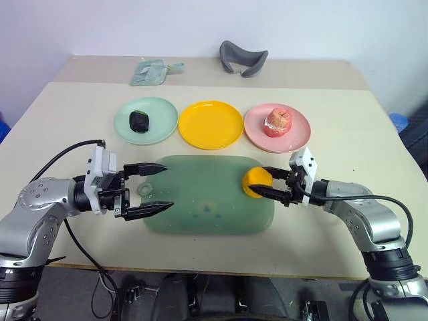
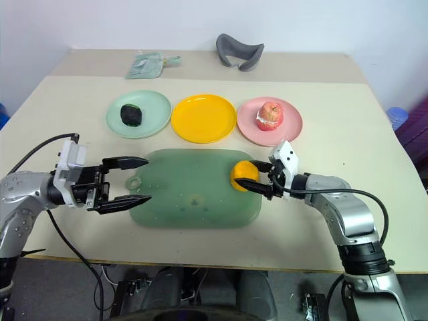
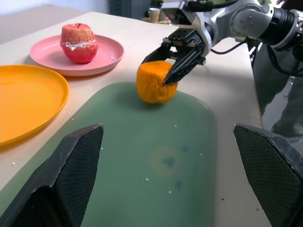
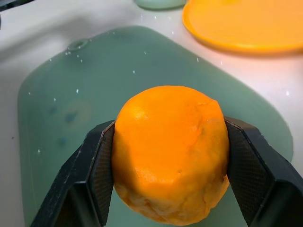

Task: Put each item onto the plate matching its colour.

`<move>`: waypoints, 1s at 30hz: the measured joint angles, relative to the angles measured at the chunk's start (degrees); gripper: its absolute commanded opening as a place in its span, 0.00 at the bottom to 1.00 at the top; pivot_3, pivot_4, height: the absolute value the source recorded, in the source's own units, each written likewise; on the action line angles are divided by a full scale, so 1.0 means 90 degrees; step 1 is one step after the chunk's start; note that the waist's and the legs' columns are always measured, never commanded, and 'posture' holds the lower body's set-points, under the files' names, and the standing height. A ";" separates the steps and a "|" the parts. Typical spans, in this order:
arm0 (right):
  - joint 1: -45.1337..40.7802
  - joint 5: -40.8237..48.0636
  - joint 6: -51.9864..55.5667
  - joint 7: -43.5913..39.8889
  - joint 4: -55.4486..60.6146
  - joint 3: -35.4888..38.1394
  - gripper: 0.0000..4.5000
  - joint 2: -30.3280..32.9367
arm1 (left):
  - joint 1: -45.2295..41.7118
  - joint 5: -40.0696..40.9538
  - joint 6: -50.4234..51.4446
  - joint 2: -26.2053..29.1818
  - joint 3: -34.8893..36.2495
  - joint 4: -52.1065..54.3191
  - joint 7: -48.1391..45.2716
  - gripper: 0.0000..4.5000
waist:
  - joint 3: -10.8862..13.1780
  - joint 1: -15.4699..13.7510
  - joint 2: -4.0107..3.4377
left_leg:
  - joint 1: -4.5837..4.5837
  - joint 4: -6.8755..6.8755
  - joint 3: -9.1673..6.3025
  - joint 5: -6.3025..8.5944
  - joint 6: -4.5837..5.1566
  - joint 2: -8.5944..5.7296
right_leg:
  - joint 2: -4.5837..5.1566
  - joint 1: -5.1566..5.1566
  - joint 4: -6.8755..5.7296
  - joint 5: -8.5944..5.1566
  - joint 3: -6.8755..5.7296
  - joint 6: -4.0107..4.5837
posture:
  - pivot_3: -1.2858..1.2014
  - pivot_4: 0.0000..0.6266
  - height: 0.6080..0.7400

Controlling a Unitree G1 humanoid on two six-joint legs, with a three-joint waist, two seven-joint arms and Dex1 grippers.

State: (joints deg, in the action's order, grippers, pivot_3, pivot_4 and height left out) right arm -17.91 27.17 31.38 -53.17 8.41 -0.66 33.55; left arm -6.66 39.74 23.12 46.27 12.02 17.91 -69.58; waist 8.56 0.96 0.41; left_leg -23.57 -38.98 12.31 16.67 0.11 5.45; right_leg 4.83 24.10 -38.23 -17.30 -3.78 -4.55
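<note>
My arms are silver-grey metal with rounded joint housings and black bands at the joints. Each wrist carries a white, boxy block, and from it a black gripper with two long, tapering fingers: my left gripper point(image 1: 148, 190) at the lower left of the frame, my right gripper point(image 1: 267, 182) at the lower right. The finger pads point(image 4: 100, 166) have a fine woven texture. Black cables loop out from both wrists and trail back along the forearms.
</note>
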 measured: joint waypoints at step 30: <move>-0.5263 -0.2230 -0.4473 0.1734 -0.8862 0.0022 0.99 -0.3007 | 0.0724 -0.1528 -0.0771 -0.1899 -0.0066 0.0294 0.3435 1.00 | 0.0000 0.0188 0.0000 | -0.0001 0.0006 0.0009 -0.0002 -0.0003 0.0007 | -0.0004 0.0008 -0.0010 0.0000 0.0001 0.0001 | 0.52 0.24 1.00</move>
State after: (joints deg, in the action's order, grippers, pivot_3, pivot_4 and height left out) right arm -65.28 7.10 -8.88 -37.57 -71.35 -0.46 6.48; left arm -0.14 25.99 16.18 29.18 11.42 20.56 -38.67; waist 8.56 2.65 0.41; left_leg -23.58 -38.93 12.39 16.65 0.08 5.52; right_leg 4.79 24.16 -38.32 -17.30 -3.77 -4.54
